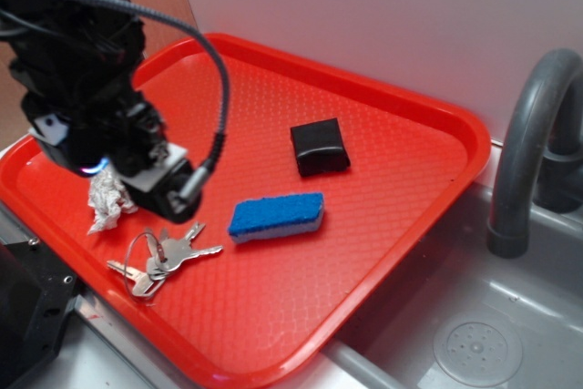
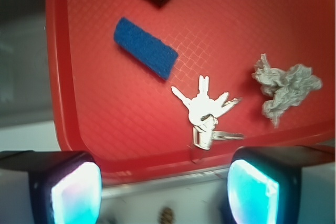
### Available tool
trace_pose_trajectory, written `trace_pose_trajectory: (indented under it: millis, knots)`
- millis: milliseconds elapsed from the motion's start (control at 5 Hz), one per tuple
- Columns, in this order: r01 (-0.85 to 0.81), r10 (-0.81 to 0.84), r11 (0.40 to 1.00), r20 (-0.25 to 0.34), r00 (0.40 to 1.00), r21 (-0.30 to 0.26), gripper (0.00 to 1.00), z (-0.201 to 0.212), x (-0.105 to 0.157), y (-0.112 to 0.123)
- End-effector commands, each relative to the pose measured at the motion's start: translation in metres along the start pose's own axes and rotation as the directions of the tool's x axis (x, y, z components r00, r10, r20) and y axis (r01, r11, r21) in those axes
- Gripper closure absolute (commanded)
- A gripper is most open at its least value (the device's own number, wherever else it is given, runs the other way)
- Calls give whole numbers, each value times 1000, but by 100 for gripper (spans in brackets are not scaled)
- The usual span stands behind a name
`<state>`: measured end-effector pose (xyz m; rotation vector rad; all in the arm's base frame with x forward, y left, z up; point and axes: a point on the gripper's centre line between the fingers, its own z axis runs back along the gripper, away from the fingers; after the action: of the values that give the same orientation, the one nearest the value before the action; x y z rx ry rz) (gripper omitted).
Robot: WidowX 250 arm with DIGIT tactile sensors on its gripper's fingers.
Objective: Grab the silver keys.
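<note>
- Currently, the red textured plastic tray (image 1: 383, 252) takes up much of both frames.
- Black robot gripper (image 2: 163, 195), lower edge of wrist view, jaws spread, empty: approach step.
- Fanned silver metal keys (image 2: 206, 109), lower centre, need descent and closing.

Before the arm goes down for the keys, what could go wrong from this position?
1. The silver keys lie flat and fanned on the red tray, so the open pincer may slide over them or catch only one key.
2. The crumpled paper lies close beside them; an off-centre descent could pinch it instead.
3. The keys sit near the tray's raised rim, which one finger might strike on the way down.
</note>
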<state>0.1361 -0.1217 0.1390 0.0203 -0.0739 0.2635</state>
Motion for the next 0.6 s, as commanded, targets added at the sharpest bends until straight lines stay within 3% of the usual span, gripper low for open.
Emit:
trace_pose_trajectory:
  millis: [0,200,400]
  knots:
    - [-66,66,998,11,998,-22,0,-6,20,32]
    - [-87,87,996,-6,996,-31,0,-12,27,54]
    - [-50,48,998,-56,997,-35,0,-25,20,54]
